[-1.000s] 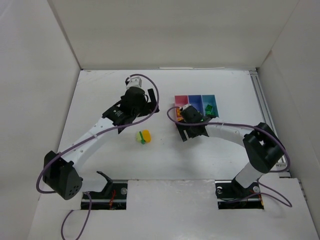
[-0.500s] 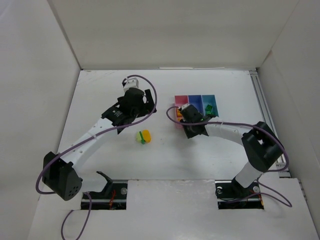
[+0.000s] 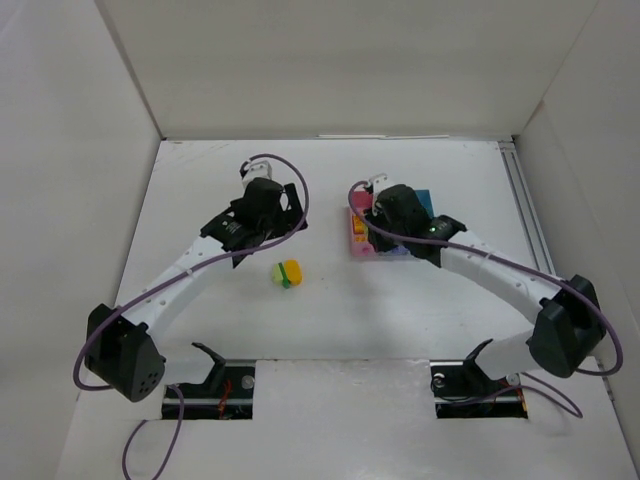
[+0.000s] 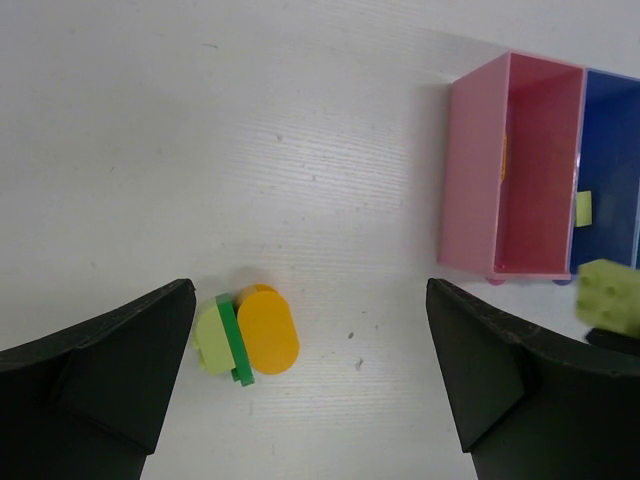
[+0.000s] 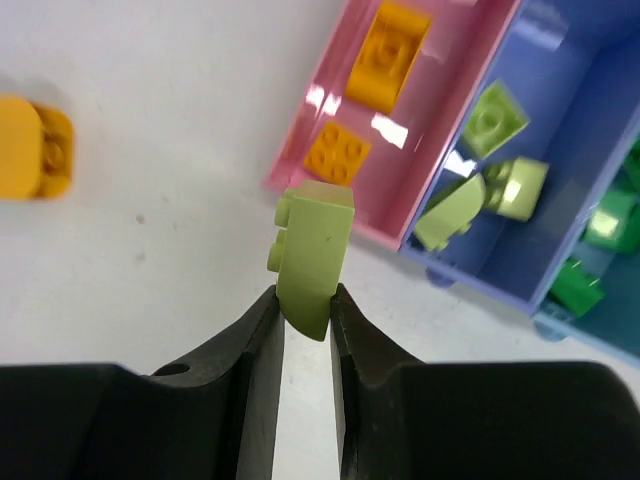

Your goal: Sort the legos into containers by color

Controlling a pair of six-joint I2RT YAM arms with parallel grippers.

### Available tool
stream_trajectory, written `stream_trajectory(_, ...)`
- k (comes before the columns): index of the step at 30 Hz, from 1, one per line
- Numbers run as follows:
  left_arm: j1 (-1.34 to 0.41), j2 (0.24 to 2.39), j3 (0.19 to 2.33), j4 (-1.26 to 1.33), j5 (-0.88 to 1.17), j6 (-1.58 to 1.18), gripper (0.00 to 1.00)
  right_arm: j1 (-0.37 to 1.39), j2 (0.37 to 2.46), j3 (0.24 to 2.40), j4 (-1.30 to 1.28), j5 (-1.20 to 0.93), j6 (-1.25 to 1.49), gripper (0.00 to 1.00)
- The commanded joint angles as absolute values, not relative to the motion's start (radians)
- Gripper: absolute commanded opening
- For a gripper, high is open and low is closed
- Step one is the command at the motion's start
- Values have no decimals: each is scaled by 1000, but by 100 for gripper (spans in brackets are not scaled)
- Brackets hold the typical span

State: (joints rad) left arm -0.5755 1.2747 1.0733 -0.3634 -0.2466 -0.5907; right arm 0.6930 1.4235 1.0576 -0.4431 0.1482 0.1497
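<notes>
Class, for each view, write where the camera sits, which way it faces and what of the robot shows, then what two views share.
Top external: above and behind the arms, looking down at the table; both arms show.
Left wrist: on the left arm, facing down at loose legos and the pink bin; open left gripper frames the view.
Right wrist: on the right arm, facing down; right gripper pinches a pale green brick.
Shared: both wrist views show that brick and the pink bin.

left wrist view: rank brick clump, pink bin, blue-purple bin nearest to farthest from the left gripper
1. Brick clump, low in the view, between the left gripper's open fingers.
2. Pink bin, upper right.
3. Blue-purple bin, past the pink one, at the right edge.
</notes>
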Motion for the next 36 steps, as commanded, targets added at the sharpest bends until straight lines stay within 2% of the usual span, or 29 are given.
stream_trajectory(1,-552,1233,1055,-383,-222,-607,100,638,1393,1137,-433,105,118,12)
stream_trajectory(8,-534,1223,997,-436,-189,-649,100,479,1517,1293,-457,169,115,12)
stream_trajectory(11,-523,1213,963,-446,-180,-672,100,466,1592,1321,-457,179,127,18)
stream_trajectory(19,-514,1223,916,-426,-158,-699,100,457,1663,1333,-457,216,159,18)
stream_trajectory(21,-514,1233,907,-426,-158,-699,100,457,1674,1333,-468,207,160,30)
stream_trajectory(23,-514,1242,907,-426,-158,-699,100,457,1674,1333,-468,216,172,35)
stream_trajectory(24,-514,1243,907,-426,-158,-699,100,457,1674,1333,-482,216,182,47)
stream_trajectory(26,-514,1243,897,-426,-149,-699,100,457,1674,1333,-492,225,183,58)
stream_trajectory(27,-514,1243,888,-426,-149,-699,100,457,1663,1333,-492,225,183,69)
stream_trajectory(31,-514,1243,819,-382,-140,-687,100,457,1632,1324,-502,225,183,82)
stream_trajectory(36,-456,1243,769,-429,-114,-820,100,457,1594,1302,-502,215,183,85)
